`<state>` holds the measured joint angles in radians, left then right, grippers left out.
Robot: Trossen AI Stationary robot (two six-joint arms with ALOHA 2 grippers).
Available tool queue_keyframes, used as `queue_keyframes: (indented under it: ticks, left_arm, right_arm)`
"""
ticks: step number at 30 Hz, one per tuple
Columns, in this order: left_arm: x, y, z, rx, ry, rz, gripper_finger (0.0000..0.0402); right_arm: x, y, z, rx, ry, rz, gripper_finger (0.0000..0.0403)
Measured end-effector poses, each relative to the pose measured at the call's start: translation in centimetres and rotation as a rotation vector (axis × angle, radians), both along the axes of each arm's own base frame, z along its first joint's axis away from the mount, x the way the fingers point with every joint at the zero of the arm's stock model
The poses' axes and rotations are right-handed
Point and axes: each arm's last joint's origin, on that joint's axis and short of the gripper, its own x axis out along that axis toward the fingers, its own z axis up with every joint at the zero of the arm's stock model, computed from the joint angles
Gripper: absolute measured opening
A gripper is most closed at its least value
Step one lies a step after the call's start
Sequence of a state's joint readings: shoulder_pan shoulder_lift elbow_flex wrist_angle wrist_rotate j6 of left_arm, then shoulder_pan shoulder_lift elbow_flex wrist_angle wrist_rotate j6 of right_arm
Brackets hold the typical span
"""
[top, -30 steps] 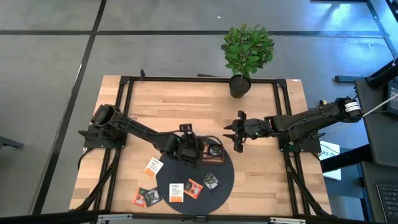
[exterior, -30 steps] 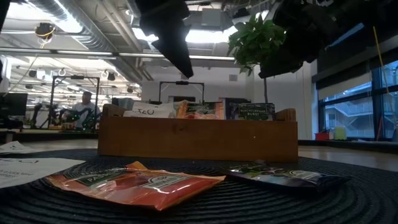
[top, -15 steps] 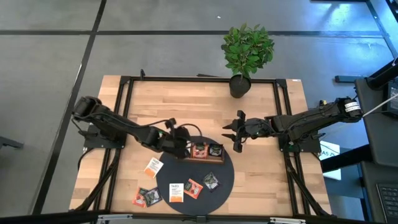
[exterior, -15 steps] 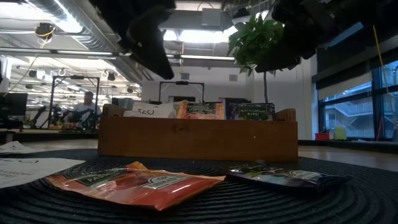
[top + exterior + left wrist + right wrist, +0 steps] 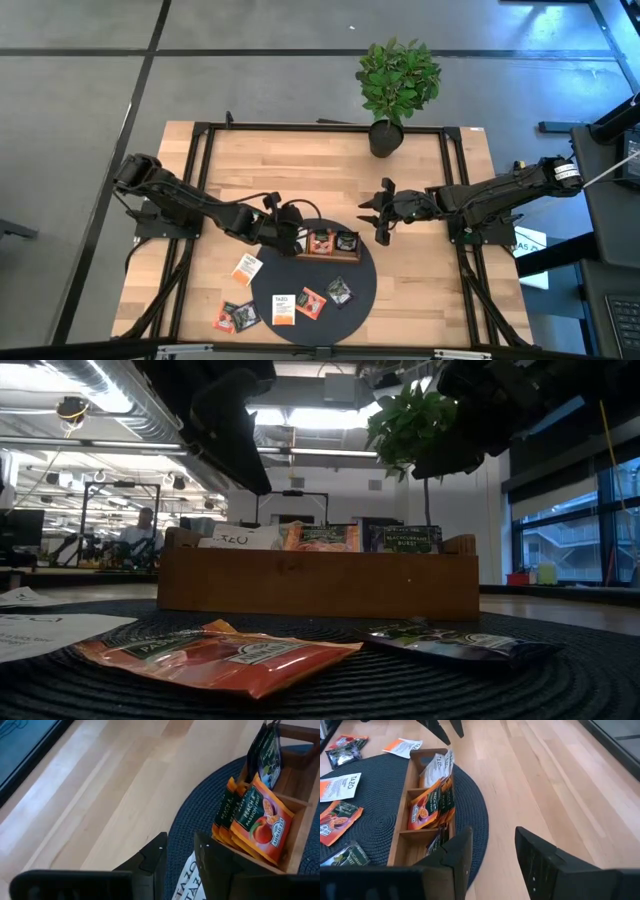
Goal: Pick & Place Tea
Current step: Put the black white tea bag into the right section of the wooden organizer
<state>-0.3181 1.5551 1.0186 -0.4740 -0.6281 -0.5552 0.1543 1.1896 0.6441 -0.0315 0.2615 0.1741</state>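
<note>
Looking straight down, the left gripper (image 5: 288,228) sits just beside the near end of the wooden tray (image 5: 322,254), which rests on a dark round mat (image 5: 355,295); loose tea sachets lie beyond it, an orange-and-white one (image 5: 245,268) on the bare counter (image 5: 300,170), a pair (image 5: 236,316) at the mat's edge, and three more (image 5: 310,298) on the mat. The right gripper (image 5: 383,212) waits off the tray's other end, with a potted plant (image 5: 396,85) well behind it. From table height, the tray wall (image 5: 317,581) fills the middle with filed sachets (image 5: 320,537) standing above its rim, and an orange sachet (image 5: 215,652) and a dark one (image 5: 460,643) lie flat on the mat in front. From the left wrist, the left gripper's fingers (image 5: 150,857) stand part open with nothing between them, and orange peach sachets (image 5: 260,822) stand in the compartment just ahead. From the right wrist, the fingers (image 5: 460,852) are spread apart and empty, the tray (image 5: 409,827) stretching away from them. Judging by this, the step in hand is between placements: the left gripper appears free to fetch another sachet. The next move calls for bringing the right gripper in to the tray's right end while the left gripper stays by the left end.
</note>
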Motion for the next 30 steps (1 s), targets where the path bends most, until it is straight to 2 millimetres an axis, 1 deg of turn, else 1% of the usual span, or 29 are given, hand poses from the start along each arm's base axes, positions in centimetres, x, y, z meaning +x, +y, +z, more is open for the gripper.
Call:
queue_keyframes:
  ticks: [5, 9, 10, 11, 13, 15, 17, 21, 23, 25, 27, 30]
  left_arm:
    - [0.0, 0.0, 0.0, -0.001, 0.0, -0.001, 0.0095]
    - [0.0, 0.0, 0.0, -0.001, 0.0, -0.001, 0.0095]
    - [0.0, 0.0, 0.0, -0.001, 0.0, -0.001, 0.0095]
    - [0.0, 0.0, 0.0, 0.0, 0.001, -0.002, 0.0095]
    - [0.0, 0.0, 0.0, 0.007, 0.006, -0.011, 0.0095]
    - [0.0, 0.0, 0.0, 0.014, 0.011, -0.018, 0.0095]
    - [0.0, -0.1, 0.0, 0.015, 0.011, -0.022, 0.0095]
    - [0.0, -0.2, 0.0, 0.002, 0.016, -0.031, 0.0095]
    - [0.0, -0.2, -0.1, -0.019, 0.023, -0.046, 0.0095]
    - [0.0, -0.3, -0.1, -0.05, 0.032, -0.066, 0.0095]
    - [0.0, -0.4, -0.2, -0.087, 0.044, -0.091, 0.0095]
    - [0.0, -0.5, -0.2, -0.112, 0.057, -0.117, 0.0095]
  right_arm:
    - [0.0, 0.0, -0.1, 0.001, 0.007, -0.001, 0.0151]
    - [0.1, 0.0, 0.1, 0.015, -0.02, -0.004, 0.0151]
    - [0.2, 0.1, 0.2, 0.023, -0.029, 0.013, 0.0151]
    - [0.2, 0.3, 0.3, 0.026, -0.031, 0.068, 0.0151]
    - [0.2, 1.2, 0.5, 0.02, -0.049, 0.245, 0.0151]
    - [0.4, 2.1, 1.2, 0.04, -0.092, 0.4, 0.0151]
    - [0.5, 2.9, 2.2, 0.045, -0.12, 0.467, 0.0151]
    - [0.5, 4.9, 4.2, -0.021, -0.09, 0.534, 0.0151]
    - [0.7, 5.9, 5.4, -0.056, -0.072, 0.522, 0.0151]
    - [1.4, 6.8, 6.0, -0.097, -0.054, 0.499, 0.0151]
    - [2.2, 7.6, 5.7, -0.14, -0.017, 0.5, 0.0151]
    - [3.7, 9.0, 4.2, -0.154, 0.037, 0.526, 0.0151]
